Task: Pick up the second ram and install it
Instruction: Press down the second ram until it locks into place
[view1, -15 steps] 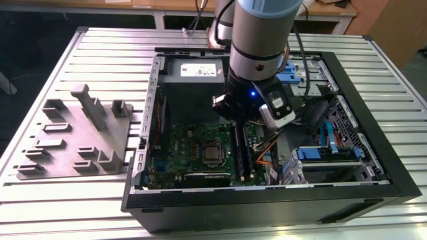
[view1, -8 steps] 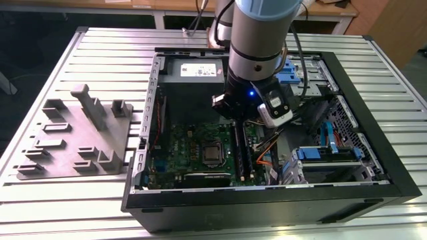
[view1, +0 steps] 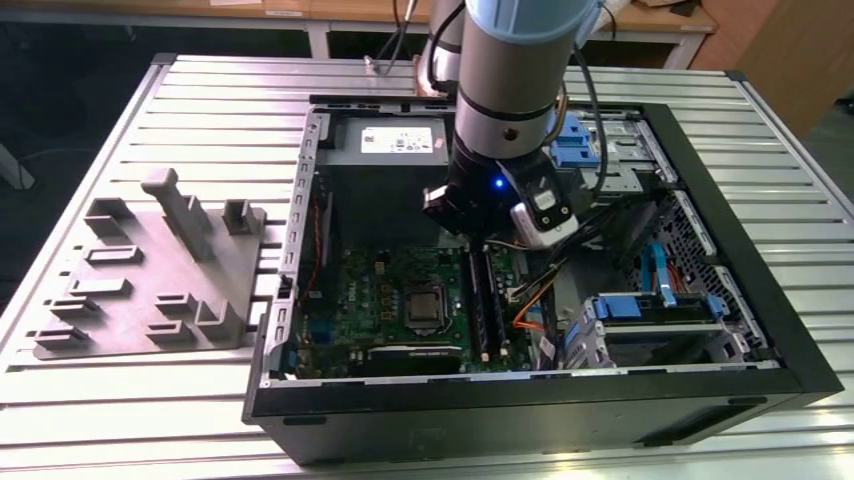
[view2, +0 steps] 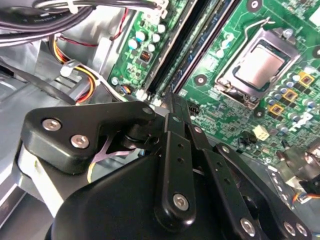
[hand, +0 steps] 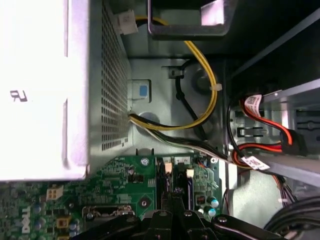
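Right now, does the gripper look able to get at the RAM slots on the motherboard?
Probably yes. In the second wrist view the gripper hangs right at the end of the RAM slots with nothing between them, and the cables lie off to the side.

The arm (view1: 514, 70) is a thick silver-grey tube with a pale blue-grey band at its upper joint and a single dark screw just above the wrist. Under it sits a black wrist block with a small blue light, and a white and grey box with a dark face is mounted beside it. Black cables run down along the arm. The hand (view2: 175, 150) is matte black, built of flat linkage bars pinned with silver screws; two more silver screws sit in a rounded black bracket, and a white band shows under the housing.
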